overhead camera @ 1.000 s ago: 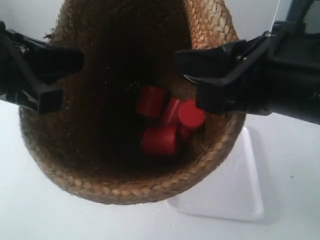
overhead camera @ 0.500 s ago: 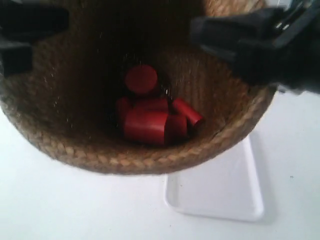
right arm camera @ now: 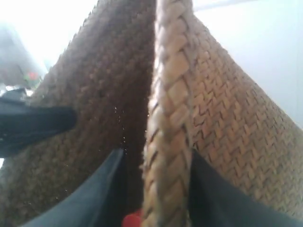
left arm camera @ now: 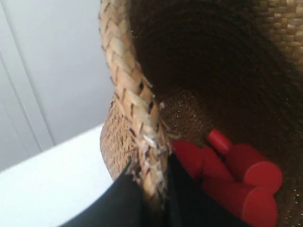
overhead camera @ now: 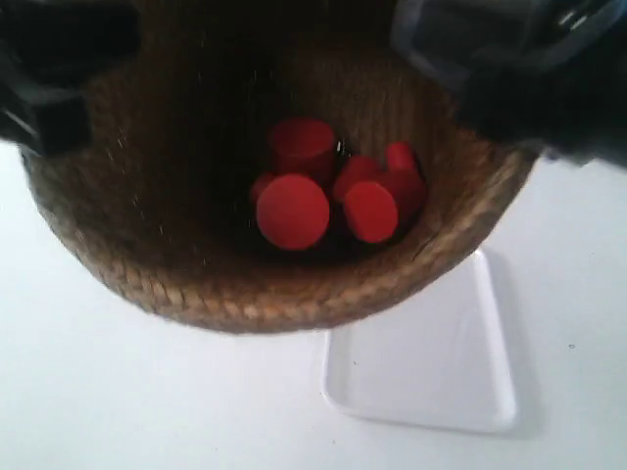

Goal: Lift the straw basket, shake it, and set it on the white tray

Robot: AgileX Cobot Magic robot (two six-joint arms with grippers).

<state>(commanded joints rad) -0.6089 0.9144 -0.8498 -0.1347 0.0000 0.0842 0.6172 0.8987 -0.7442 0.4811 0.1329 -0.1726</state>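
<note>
The straw basket [overhead camera: 176, 264] hangs in the air, held by both arms and tipped so its open mouth faces the exterior camera. Several red cylinders [overhead camera: 294, 211] lie loose at its bottom. My left gripper [left arm camera: 154, 198] is shut on the braided rim [left arm camera: 130, 90], one finger inside and one outside. My right gripper [right arm camera: 158, 189] is shut on the opposite rim [right arm camera: 168, 109] the same way. The white tray [overhead camera: 431, 362] lies flat on the table below, partly hidden behind the basket.
A white table [overhead camera: 118, 401] spreads under the basket. Blurred black arms sit at the exterior view's upper left [overhead camera: 49, 69] and upper right [overhead camera: 529, 69]. A pale wall [left arm camera: 52, 71] stands behind.
The basket has swung up and tilted between frames, and the red cylinders have tumbled about inside it. Both grippers kept hold of the rim.
</note>
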